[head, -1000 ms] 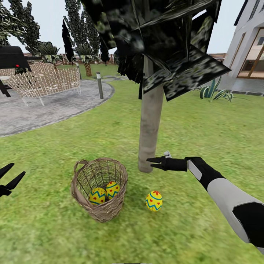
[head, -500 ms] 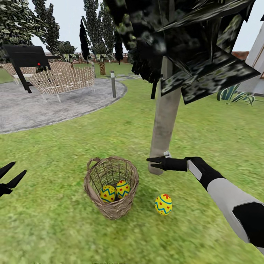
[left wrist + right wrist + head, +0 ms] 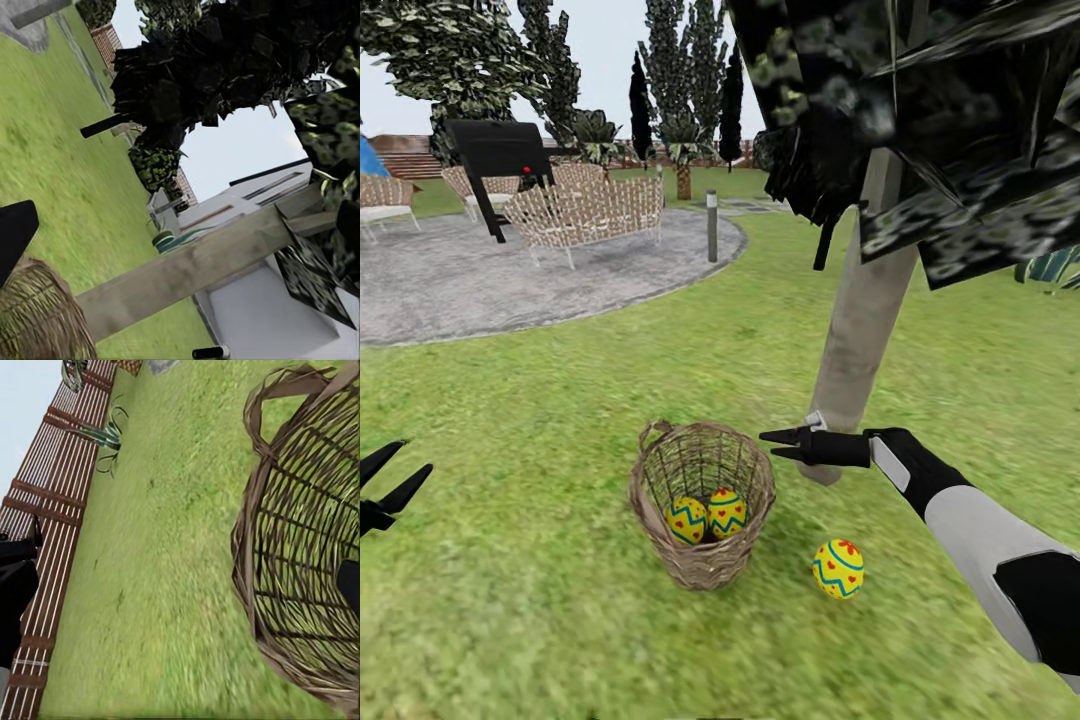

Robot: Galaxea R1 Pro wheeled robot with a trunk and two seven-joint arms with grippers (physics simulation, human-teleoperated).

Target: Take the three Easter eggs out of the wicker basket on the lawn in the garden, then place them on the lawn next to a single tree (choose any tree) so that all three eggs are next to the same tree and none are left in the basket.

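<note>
Head view: two Easter eggs (image 3: 707, 517) sit in the wicker basket (image 3: 702, 500), one (image 3: 838, 568) lies on the lawn (image 3: 560, 400).
Right gripper (image 3: 768, 444) hangs wide open, empty, beside the tree (image 3: 860, 340); left gripper (image 3: 400, 470) spreads wide.

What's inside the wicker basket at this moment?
In the head view, two Easter eggs lie side by side at the bottom of the wicker basket. The near wall covers their lower parts and the floor beneath. A third egg lies outside on the lawn.
</note>
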